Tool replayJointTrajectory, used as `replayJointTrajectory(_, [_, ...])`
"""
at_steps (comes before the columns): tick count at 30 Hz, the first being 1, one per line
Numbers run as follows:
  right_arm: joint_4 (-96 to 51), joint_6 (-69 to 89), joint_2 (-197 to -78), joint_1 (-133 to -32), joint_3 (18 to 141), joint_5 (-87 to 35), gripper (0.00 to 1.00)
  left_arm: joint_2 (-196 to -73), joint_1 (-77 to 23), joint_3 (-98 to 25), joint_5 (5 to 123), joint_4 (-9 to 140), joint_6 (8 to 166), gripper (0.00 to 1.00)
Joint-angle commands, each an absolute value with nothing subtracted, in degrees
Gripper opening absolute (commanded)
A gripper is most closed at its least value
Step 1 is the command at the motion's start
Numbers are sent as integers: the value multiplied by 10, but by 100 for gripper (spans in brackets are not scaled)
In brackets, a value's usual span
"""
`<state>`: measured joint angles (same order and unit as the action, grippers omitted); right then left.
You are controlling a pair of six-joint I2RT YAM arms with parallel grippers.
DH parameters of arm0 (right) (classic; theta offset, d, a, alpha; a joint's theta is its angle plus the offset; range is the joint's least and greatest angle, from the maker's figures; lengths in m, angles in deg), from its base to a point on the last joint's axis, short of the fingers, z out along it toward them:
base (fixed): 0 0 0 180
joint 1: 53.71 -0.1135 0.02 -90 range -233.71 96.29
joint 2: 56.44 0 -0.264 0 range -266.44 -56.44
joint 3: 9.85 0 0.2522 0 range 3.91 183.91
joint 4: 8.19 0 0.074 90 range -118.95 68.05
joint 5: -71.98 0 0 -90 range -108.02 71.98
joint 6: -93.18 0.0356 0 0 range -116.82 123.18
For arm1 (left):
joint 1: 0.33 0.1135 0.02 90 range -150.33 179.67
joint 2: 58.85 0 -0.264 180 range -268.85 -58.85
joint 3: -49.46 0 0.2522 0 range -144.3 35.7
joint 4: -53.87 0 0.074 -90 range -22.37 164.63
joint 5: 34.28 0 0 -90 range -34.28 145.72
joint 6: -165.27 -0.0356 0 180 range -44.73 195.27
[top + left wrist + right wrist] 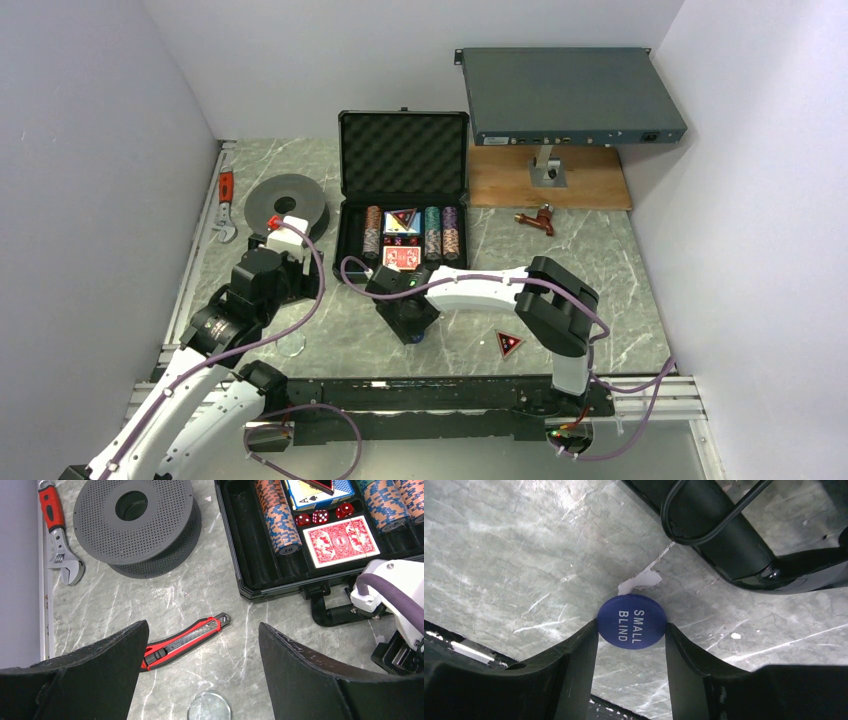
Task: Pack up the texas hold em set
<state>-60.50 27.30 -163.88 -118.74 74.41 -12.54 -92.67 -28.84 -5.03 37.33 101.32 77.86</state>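
On the grey marbled desk (pixel 620 260), a dark grey perforated spool (pixel 287 203) lies flat at about ten o'clock, with a red-handled adjustable wrench (pixel 226 205) at its nine o'clock, along the desk's left edge. A red-and-black utility knife (pixel 182 640) lies at the spool's five o'clock, and a small clear round lens (pixel 209 709) lies near the knife. At one o'clock a large grey rack-mount box (pixel 570 95) sits raised on a metal stand (pixel 548 168) over a wooden board (pixel 590 185) (its ports face the near side). A small reddish-brown tool (pixel 536 218) lies just off the board's six o'clock edge.
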Motion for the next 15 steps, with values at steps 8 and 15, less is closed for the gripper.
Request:
replayJointTrajectory(8, [-654,271,-1595,-1195,765,-113,44,-920,-285,-60,361,998,778,86])
replayJointTrajectory(15, [-661,271,-1581,-1195,774,-106,44,-917,-285,-61,354,1002,780,86])
